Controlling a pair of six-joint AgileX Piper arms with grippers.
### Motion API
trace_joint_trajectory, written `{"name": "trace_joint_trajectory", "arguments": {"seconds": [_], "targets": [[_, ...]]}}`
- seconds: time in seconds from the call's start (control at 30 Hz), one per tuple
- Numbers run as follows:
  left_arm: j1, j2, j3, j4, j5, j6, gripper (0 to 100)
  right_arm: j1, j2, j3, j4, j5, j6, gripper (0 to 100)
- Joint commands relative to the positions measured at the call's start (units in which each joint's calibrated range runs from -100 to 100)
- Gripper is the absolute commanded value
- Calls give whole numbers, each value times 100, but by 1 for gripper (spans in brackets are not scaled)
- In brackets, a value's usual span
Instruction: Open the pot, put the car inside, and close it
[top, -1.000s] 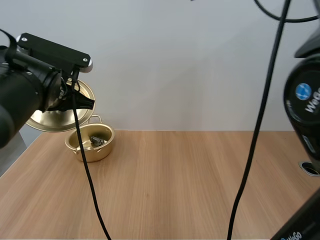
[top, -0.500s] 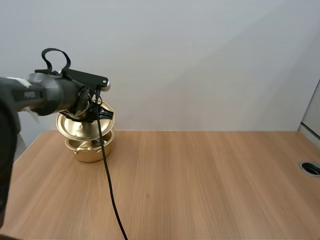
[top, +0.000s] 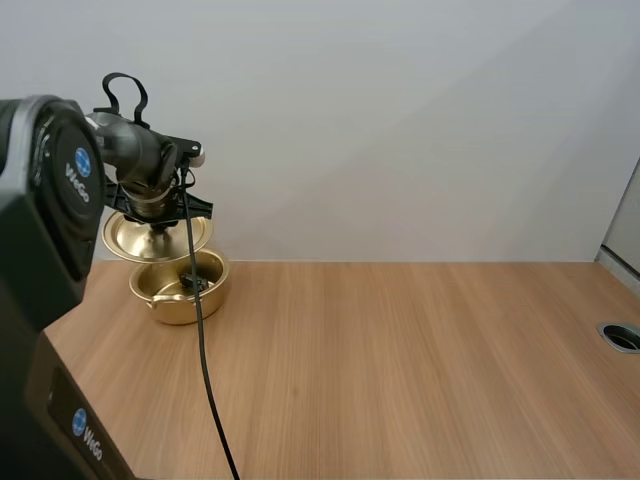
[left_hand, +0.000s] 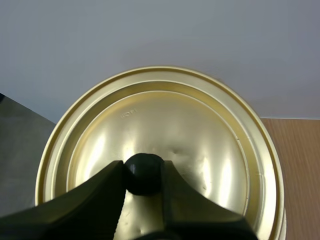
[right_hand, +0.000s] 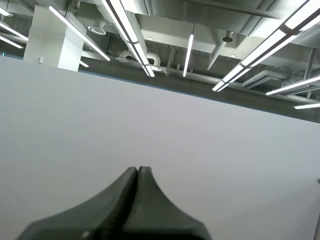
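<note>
Inspection from the remote station. My left fingers (left_hand: 112, 180) are closed narrowly on the black knob (left_hand: 143, 170) of the gold lid (left_hand: 175, 125); the knob sits squarely between the two tips, one finger pressed against each side, and the lid's domed top spreads out around it. In the high view the left fingers (top: 157, 226) hold the lid (top: 122, 238) off the tabletop (top: 400, 360) at the far left, roughly level. It hangs just above the gold pot (top: 180, 300) and is shifted a little to the left of it, so the pot's right and near portion lies open to view. I cannot tell whether the lid's edge touches the pot's far rim. The pot stands upright on the tabletop near its far left corner, with one handle facing the near side. The car (top: 188, 286), small and dark, lies inside the pot on its floor, below the held lid and apart from the fingers. A strip of the wooden tabletop (left_hand: 295, 165) shows beside the lid in the left wrist view. My right fingers (right_hand: 137, 175) are pressed together as one dark wedge, gripping nothing and pointing up toward a pale wall.
</note>
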Motion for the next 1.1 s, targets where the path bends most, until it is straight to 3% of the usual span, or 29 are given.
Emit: {"name": "trace_joint_trajectory", "arguments": {"seconds": [0.0,0.43,0.73,0.93,1.07], "targets": [[-1,64,-5,-30,18,-1,0,-4,1,8,0,0,5,0],[-1,495,-5,-879,218,513,0,-4,1,8,0,0,5,0],[-1,751,-5,-1013,254,540,0,-4,1,8,0,0,5,0],[-1,871,-5,-1561,286,972,0,-4,1,8,0,0,5,0],[-1,871,-5,-1584,286,972,0,-4,1,8,0,0,5,0]]}}
